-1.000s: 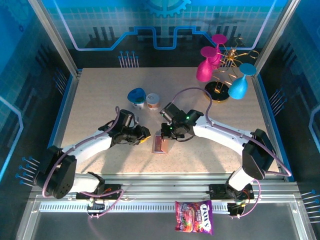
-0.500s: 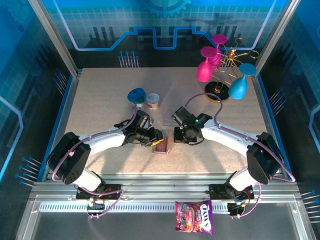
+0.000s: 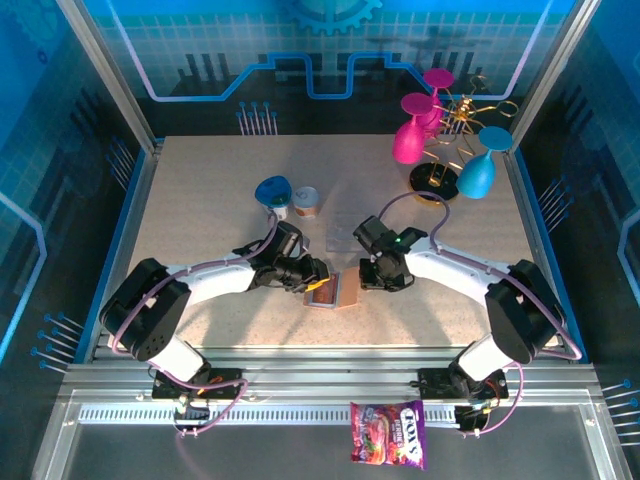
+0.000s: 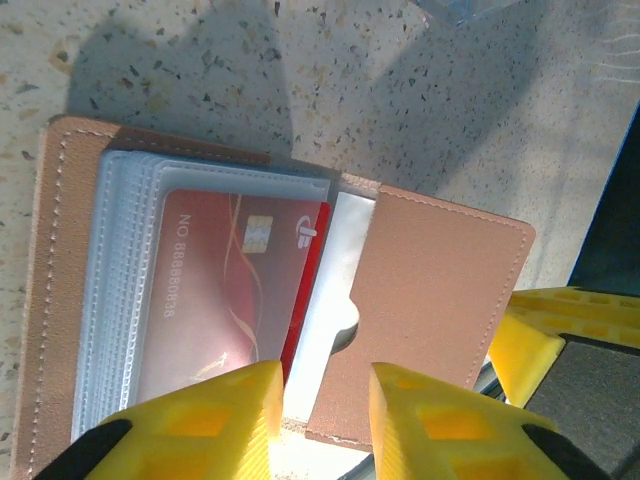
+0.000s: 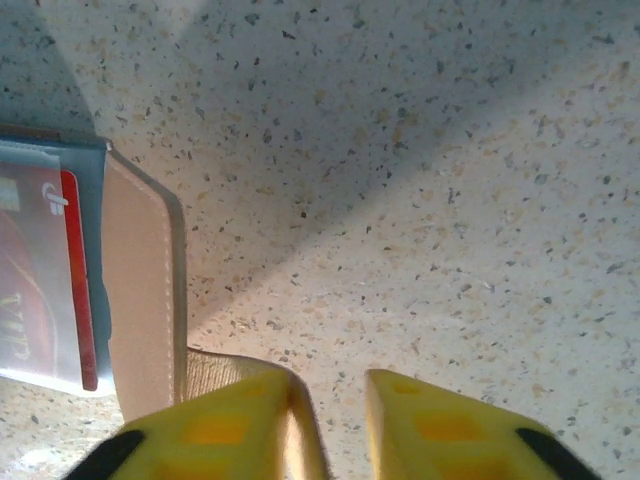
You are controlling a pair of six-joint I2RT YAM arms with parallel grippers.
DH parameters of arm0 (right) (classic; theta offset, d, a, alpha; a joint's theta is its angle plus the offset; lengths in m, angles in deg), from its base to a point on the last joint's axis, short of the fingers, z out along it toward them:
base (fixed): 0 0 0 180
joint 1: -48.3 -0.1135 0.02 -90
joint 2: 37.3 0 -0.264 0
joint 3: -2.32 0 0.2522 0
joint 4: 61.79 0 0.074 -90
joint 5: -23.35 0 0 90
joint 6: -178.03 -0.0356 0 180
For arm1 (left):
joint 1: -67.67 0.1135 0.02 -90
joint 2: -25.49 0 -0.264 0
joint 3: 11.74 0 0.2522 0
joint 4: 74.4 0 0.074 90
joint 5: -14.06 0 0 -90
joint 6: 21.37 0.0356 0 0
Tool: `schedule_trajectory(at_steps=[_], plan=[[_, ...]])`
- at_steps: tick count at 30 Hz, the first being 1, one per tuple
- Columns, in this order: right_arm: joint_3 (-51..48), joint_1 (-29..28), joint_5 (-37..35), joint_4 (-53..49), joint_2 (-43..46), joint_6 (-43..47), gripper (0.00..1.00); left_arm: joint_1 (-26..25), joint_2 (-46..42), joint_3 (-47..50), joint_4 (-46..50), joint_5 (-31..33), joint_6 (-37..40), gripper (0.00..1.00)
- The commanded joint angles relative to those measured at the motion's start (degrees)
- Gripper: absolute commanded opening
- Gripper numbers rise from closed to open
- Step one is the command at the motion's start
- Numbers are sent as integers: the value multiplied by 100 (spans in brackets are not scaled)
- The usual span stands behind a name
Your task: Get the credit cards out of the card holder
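**Holder (image 3: 332, 290) lying open on the bench (image 3: 200, 200), its right flap tilted up, between the two end effectors.**

- **Left end effector (image 4: 320, 410):** The jaws are partly spread. One finger is over the clear sleeves (image 4: 120, 300) and the other over the right flap (image 4: 440, 290). Nothing is clamped between them, and whether the tips press on the leather cannot be told. This straddling stance probably serves to pin the holder open, so that it neither folds shut nor slides.
- **Right end effector (image 5: 330, 425):** The jaws are apart, with bare bench visible in the gap. A tan leather edge lies against the inner face of one finger but is not pinched. Its place at the flap's outer side suggests it is there to hold that flap turned out.
- **Card (image 4: 230, 290):** Red, with a chip, it sits inside the topmost sleeve, and a red edge shows at the sleeve mouth. None is out yet. Extraction likely calls for a pinch at that exposed edge.
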Motion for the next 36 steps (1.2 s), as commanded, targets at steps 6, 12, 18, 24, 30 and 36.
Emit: schedule_trajectory(at_steps=[6,12,18,24,30,36], plan=[[287,20,-93,-418,118,23,38,-41,103,1,-276,-335,-111,30],[166,21,108,-219,99,-57,36,-232,306,-402,-272,-591,-62,28],[183,37,80,-276,243,-60,36,-551,778,-827,-334,-785,-128,26],[178,108,34,-449,649,-91,37,-683,1194,-904,-546,-837,-346,25],[-52,135,614,-64,963,-254,31,-692,1346,-898,-601,-848,-403,24],[-582,135,1402,776,685,-608,17,-686,1397,-760,-1014,-838,-701,23]])
